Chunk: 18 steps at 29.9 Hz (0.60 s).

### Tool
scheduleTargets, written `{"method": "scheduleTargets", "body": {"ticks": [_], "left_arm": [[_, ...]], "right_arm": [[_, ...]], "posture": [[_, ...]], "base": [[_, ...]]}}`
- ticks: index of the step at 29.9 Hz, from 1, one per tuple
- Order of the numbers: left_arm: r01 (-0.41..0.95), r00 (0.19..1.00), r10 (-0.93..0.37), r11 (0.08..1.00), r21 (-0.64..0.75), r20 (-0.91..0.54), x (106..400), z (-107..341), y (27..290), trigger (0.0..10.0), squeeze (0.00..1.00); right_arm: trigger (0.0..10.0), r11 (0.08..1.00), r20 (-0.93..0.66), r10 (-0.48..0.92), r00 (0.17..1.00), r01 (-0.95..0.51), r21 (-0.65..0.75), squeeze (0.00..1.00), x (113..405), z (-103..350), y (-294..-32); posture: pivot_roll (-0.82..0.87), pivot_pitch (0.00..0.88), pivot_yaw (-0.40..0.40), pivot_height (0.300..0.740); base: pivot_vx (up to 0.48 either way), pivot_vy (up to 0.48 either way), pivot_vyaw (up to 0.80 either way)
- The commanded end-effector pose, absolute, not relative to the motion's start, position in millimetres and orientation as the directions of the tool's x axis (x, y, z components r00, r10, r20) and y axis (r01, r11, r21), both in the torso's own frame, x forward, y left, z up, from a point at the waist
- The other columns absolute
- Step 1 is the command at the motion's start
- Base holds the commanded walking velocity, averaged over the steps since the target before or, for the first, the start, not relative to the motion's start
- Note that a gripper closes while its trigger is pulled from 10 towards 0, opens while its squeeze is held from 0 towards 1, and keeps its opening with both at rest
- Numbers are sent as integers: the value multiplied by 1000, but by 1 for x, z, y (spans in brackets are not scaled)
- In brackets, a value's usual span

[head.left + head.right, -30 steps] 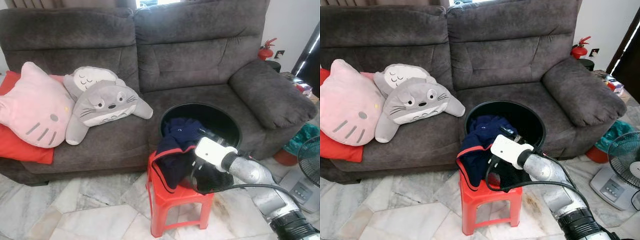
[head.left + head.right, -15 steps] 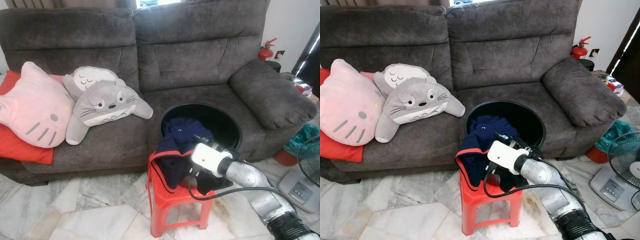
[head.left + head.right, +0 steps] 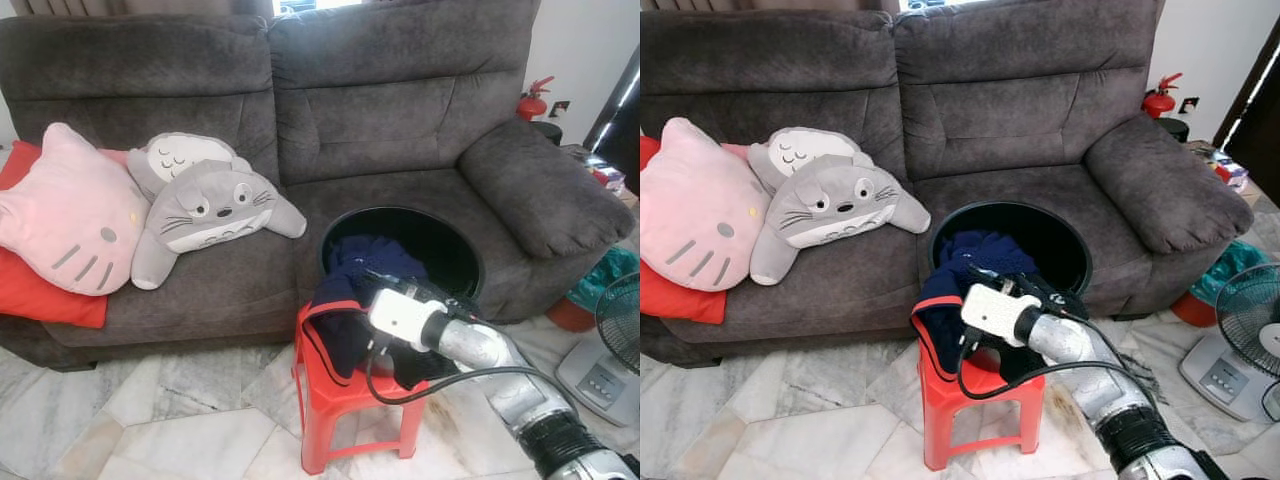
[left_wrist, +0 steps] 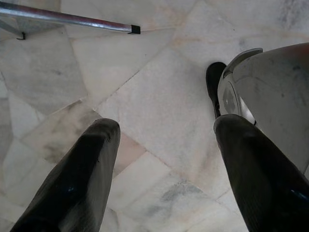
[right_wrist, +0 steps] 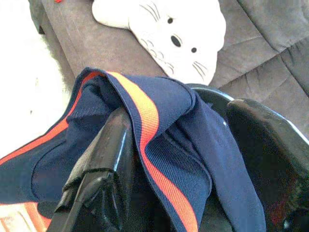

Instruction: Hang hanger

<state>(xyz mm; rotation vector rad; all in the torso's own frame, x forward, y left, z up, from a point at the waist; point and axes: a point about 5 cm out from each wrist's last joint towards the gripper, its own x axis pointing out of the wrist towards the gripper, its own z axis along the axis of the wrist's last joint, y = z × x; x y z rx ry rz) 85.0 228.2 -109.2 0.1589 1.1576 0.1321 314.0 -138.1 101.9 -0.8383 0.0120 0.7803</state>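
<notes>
reaching over the red stool (image 3: pixel 345 400), the right gripper (image 5: pixel 178 159) has its fingers spread wide around a fold of the navy garment with orange trim (image 5: pixel 164 130), which drapes from the black basket (image 3: pixel 455 250) onto the stool. the left gripper (image 4: pixel 164 159) hangs open above marble floor (image 4: pixel 145 96). no hanger can be made out.

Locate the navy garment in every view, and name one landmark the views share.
Left eye: navy garment hangs from the black bin onto the red stool.
Right eye: picture centre, same spot.
Right wrist: between the right claw fingers.
Left wrist: marble floor.
Shared landmark: grey plush.
</notes>
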Motion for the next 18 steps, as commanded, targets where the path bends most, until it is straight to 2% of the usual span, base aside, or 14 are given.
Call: {"method": "scheduleTargets", "body": {"ticks": [1, 9, 10, 16, 17, 18], "left_arm": [[-28, 394, 196, 979, 201, -898, 83, -109, 229, 10000, 0], [-29, 395, 195, 979, 200, -898, 84, -109, 229, 10000, 0], [-28, 395, 195, 979, 200, -898, 84, -109, 229, 10000, 0], [-28, 395, 195, 979, 200, -898, 84, -109, 229, 10000, 0], [-28, 395, 195, 979, 201, -898, 84, -109, 229, 10000, 0], [-28, 395, 195, 979, 201, -898, 84, -109, 229, 10000, 0]], "right_arm": [[10000, 399, -306, 629, 715, -635, -662, 0, 316, 102, -135], [10000, 386, -331, 612, 718, -637, -668, 0, 319, 96, -136], [6941, 387, -332, 610, 720, -636, -668, 0, 320, 96, -136], [6941, 385, -330, 611, 720, -634, -670, 0, 321, 95, -136], [0, 385, -327, 615, 718, -635, -669, 0, 321, 96, -135], [0, 385, -325, 618, 716, -636, -669, 0, 321, 96, -134]], "posture": [[-165, 0, 28, 740], [-164, 0, 30, 740], [-165, 0, 31, 740], [-165, 0, 31, 740], [-165, 0, 31, 740], [-165, 0, 31, 740]], "base": [[0, 0, 0], [0, 0, 0], [0, 0, 0], [0, 0, 0], [0, 0, 0], [0, 0, 0]]}}
